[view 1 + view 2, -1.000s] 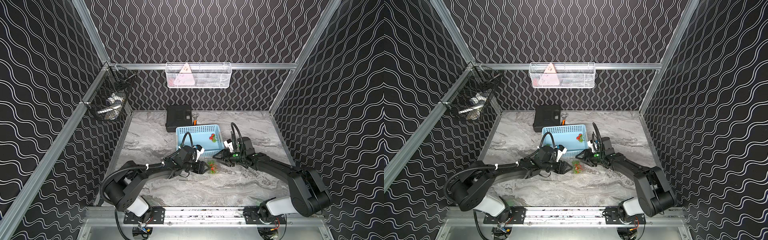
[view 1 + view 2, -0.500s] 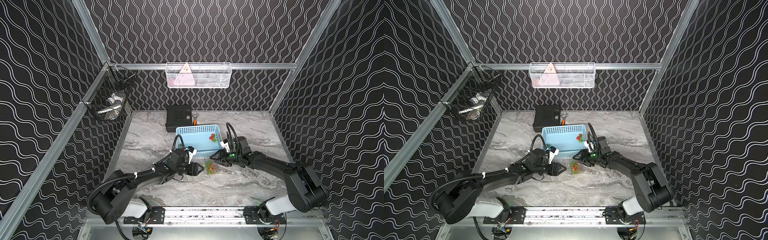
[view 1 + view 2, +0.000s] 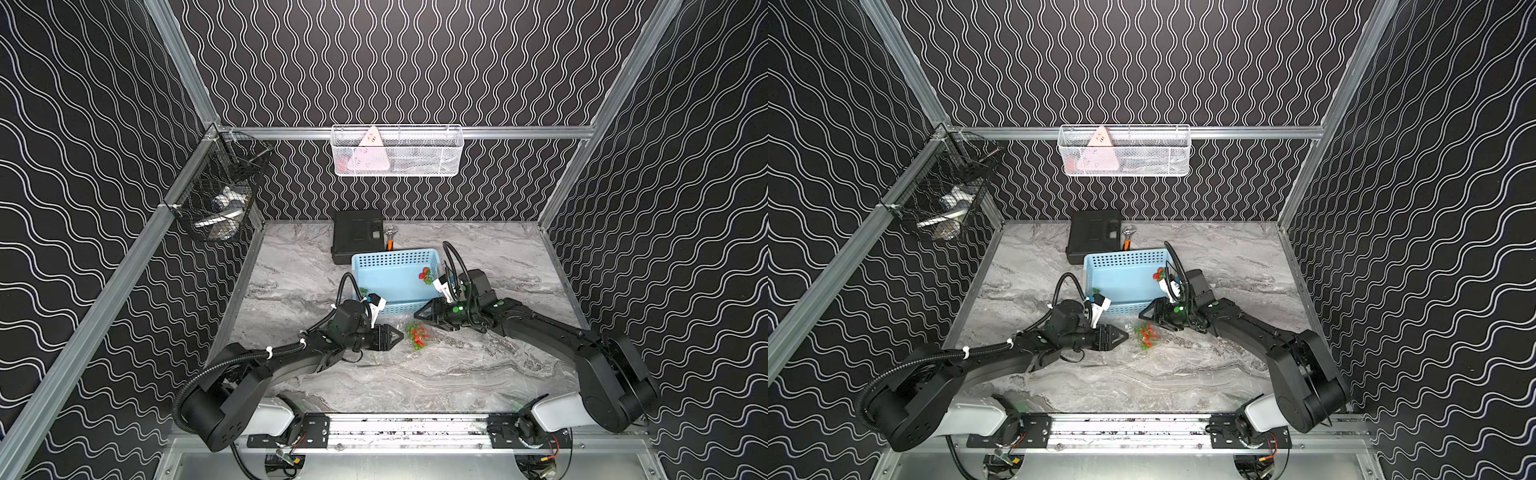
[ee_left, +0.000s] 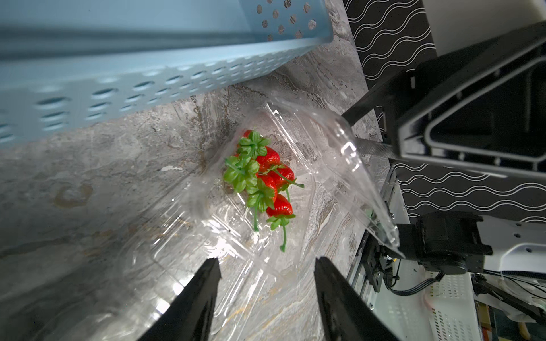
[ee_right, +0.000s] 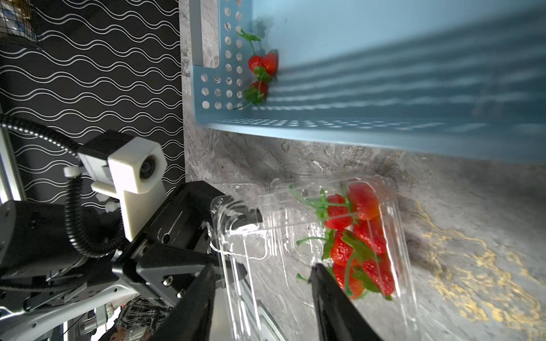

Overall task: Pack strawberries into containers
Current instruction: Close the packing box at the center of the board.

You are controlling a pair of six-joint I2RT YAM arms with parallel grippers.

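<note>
A clear clamshell container [image 4: 325, 141] [image 5: 396, 212] lies open on the marble table in front of the blue basket. Several strawberries [image 3: 417, 334] [image 3: 1144, 334] [image 4: 266, 177] [image 5: 360, 236] sit in its tray. Its lid stands tilted up on the side of my right gripper. My left gripper [image 3: 399, 336] [image 3: 1123, 336] [image 4: 266, 262] is open just left of the container, low over its flat clear part. My right gripper [image 3: 417, 314] [image 3: 1144, 316] [image 5: 263, 267] is open at the container's far right edge, with clear plastic between its jaws. More strawberries [image 3: 424, 275] [image 5: 261, 71] lie in the basket's right corner.
The light blue perforated basket [image 3: 395, 257] [image 3: 1125, 257] stands right behind the container. A black case [image 3: 357, 237] lies behind it at the back wall. A white wire basket [image 3: 397, 151] and a black mesh basket [image 3: 220, 195] hang on the walls.
My left arm has drawn back a little to the left, its gripper staying at the container's left side. My right gripper has edged slightly left toward the container. The strawberries have barely moved.
</note>
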